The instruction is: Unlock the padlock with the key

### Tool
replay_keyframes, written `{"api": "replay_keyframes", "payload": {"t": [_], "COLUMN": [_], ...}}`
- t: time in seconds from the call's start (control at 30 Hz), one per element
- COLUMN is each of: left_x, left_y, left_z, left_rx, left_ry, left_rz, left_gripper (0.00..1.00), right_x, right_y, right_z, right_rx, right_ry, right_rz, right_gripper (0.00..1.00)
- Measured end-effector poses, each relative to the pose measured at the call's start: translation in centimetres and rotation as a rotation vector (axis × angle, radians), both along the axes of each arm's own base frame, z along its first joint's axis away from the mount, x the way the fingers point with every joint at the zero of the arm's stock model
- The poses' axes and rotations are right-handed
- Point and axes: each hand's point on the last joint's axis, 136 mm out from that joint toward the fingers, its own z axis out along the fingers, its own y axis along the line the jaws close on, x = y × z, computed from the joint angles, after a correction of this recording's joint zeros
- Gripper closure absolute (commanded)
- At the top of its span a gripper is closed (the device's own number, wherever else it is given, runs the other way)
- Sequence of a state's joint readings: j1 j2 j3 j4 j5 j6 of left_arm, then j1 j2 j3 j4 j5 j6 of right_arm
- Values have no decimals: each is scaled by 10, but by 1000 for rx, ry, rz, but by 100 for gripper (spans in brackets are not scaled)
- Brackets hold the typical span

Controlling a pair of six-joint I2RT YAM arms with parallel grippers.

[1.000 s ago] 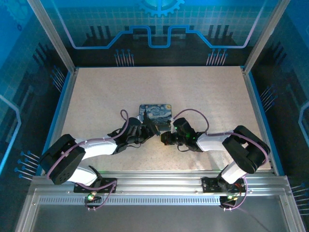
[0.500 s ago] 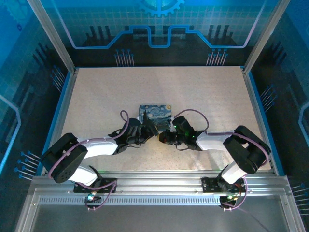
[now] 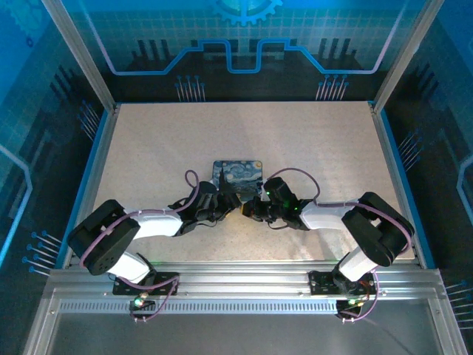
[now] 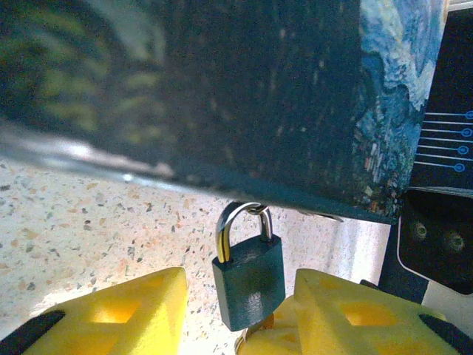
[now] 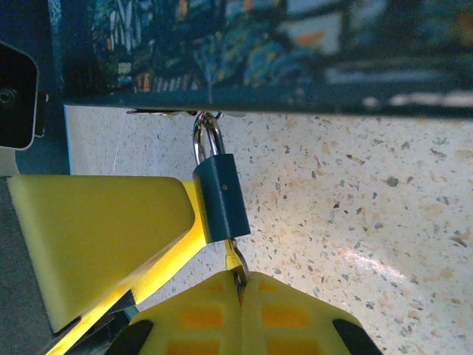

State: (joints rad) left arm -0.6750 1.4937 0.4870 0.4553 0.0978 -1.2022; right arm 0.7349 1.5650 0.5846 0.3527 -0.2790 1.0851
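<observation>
Left side first, just off the near edge of the box [image 4: 222,96]: the left gripper [image 4: 238,297] has its jaws parted, one yellow finger on either side of the padlock [image 4: 250,270]. It is not a clamp. Table shows between the body and one finger, while the other finger looks to be touching it. So the left gripper is released, straddling the padlock and bracing it at best.

To the middle, and the padlock itself. It hangs off the box's near edge, its shackle [image 4: 238,222] hooked through the box's clasp and its dark body lying away from the box over the speckled table [image 5: 384,200]. The long axis runs straight out from that edge, with the shackle end at the box and the keyhole end pointing away, right at the other arm.

On the right side of that edge, the right gripper [image 5: 241,296] is clenched on the key [image 5: 236,263]. The key is a thin sliver poking from the pressed-together fingertips and meeting the bottom of the padlock body. Key and padlock look to lie in one line. How deep the blade sits in the keyhole cannot be told.

The coming move looks like the right arm's, since it faces the keyhole end: opening its jaws to let go of the key. The left jaws would likely need to pinch the body before any further twist, or it may swing on the shackle and turn with the key.
</observation>
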Motion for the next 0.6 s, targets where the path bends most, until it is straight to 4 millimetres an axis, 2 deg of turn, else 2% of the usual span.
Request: {"api": "replay_keyframes", "payload": {"t": [0.27,0.6], "left_x": [1,6], "left_y": [0,-3], "left_z": [-4,1], "left_rx": [0,-29], "left_ry": [7,-4], "left_rz": [8,23], "left_gripper": [61,74], "right_x": [1,2], "right_y": [4,6], "right_z": [5,9], "right_rx": [37,64], "right_ry": [26,46], "right_rz": [-19,-41], "right_gripper": [99,98]}}
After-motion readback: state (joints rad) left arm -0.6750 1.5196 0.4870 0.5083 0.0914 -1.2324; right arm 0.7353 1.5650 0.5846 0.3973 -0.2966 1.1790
